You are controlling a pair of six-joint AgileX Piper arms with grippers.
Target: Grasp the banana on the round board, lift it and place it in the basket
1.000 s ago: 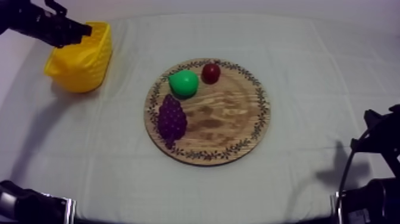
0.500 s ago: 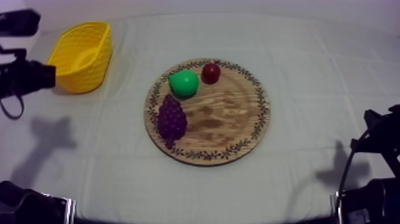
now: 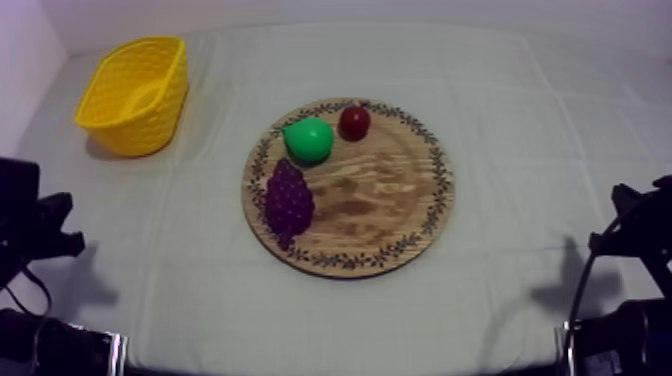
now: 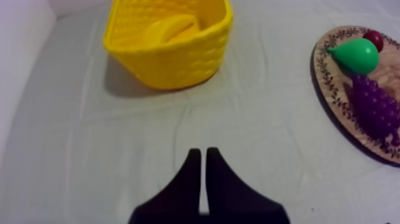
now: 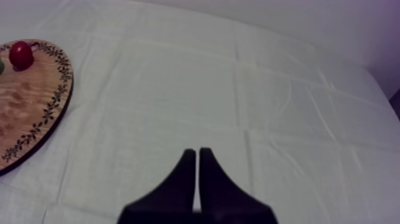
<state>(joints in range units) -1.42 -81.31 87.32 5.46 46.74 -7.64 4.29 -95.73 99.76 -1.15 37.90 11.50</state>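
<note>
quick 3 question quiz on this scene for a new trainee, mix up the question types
1. True or false: the banana lies inside the yellow basket.
2. On the wooden board lie a pear, grapes and a small red fruit. Which one sits between the other two? A) pear B) grapes C) small red fruit
3. Fill in: the left gripper and the right gripper each have their fingers ___ on nothing.

Key: 1 true; 2 A; 3 shut.
</note>
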